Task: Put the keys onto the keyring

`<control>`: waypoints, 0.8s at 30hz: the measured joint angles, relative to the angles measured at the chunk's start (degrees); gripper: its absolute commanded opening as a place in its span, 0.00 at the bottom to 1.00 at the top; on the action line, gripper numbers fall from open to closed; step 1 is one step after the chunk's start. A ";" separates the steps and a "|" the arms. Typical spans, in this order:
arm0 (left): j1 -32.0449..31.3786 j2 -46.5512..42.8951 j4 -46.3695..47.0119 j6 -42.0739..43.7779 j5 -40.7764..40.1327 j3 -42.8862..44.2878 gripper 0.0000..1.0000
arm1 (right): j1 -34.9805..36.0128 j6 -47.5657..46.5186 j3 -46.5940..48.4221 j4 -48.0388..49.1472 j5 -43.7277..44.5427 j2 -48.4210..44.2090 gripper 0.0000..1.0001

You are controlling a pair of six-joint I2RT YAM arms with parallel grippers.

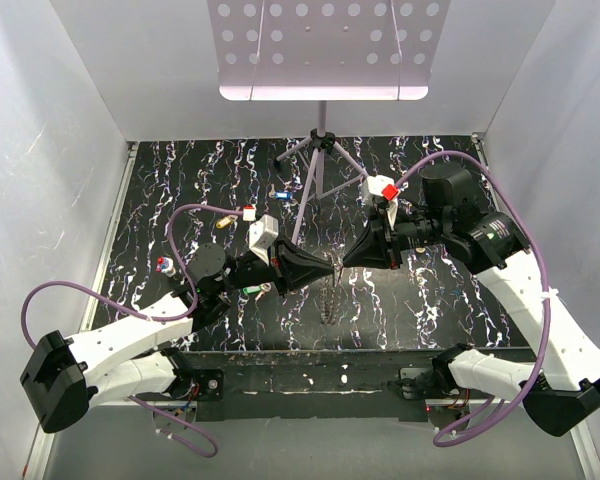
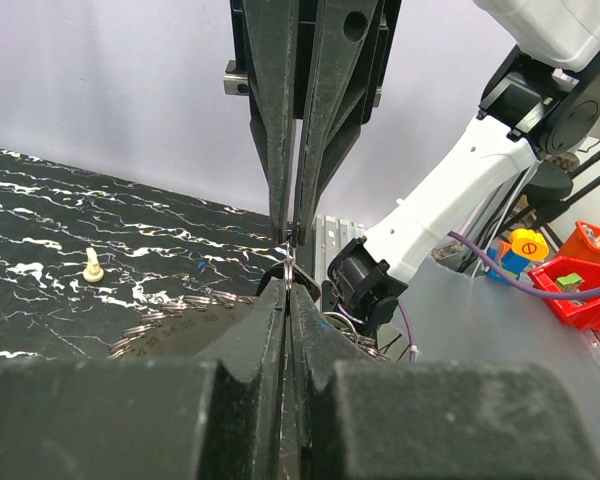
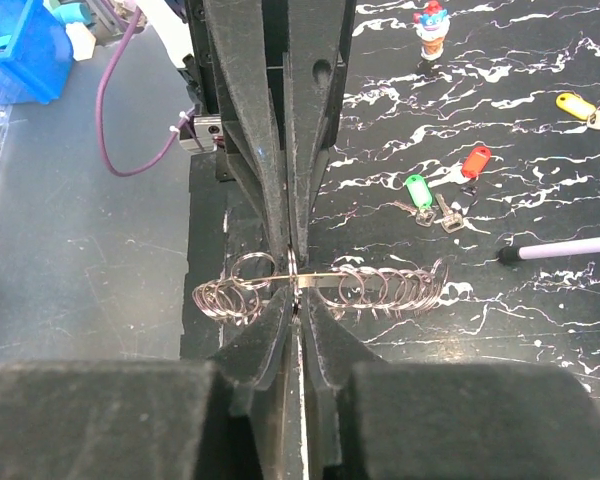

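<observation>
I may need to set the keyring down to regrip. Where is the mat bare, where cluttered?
Bare mat lies front right, between the right arm and the near edge, and back left, between the tripod stand and the left wall. Crowded: left of centre, where the keys lie scattered, and mid-mat, where the left gripper and right gripper pinch the keyring.

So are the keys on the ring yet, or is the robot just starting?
Just starting. No key shows on the keyring yet, only little loops. In hand: the left hand and right hand both pinch the keyring between them. Left to do: the green-tagged key, red-tagged key and yellow-tagged key lie loose on the table.
</observation>
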 measured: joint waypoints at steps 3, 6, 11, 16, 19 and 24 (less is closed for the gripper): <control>0.00 0.00 0.02 -0.02 -0.33 0.00 0.00 | 0.20 -0.79 0.00 -0.76 0.22 0.00 0.06; 0.04 0.00 0.02 -0.04 -0.35 0.00 0.00 | 0.26 -1.53 0.00 -1.07 0.24 0.00 0.01; 0.07 -0.24 0.44 -0.50 -0.83 0.00 0.00 | 0.28 -2.34 0.00 -1.22 0.24 0.00 0.01; 0.59 -0.52 3.48 -2.40 -1.44 -0.92 0.00 | 0.37 -2.27 -0.22 -0.87 0.85 -0.02 0.01; 0.74 -0.52 5.64 -3.80 -1.92 -1.95 0.00 | 0.55 -1.14 -1.31 -0.11 1.16 -0.22 0.01; 0.87 -0.33 9.46 -6.14 -2.67 -3.32 0.00 | 0.61 2.43 -2.71 2.75 0.98 -0.26 0.01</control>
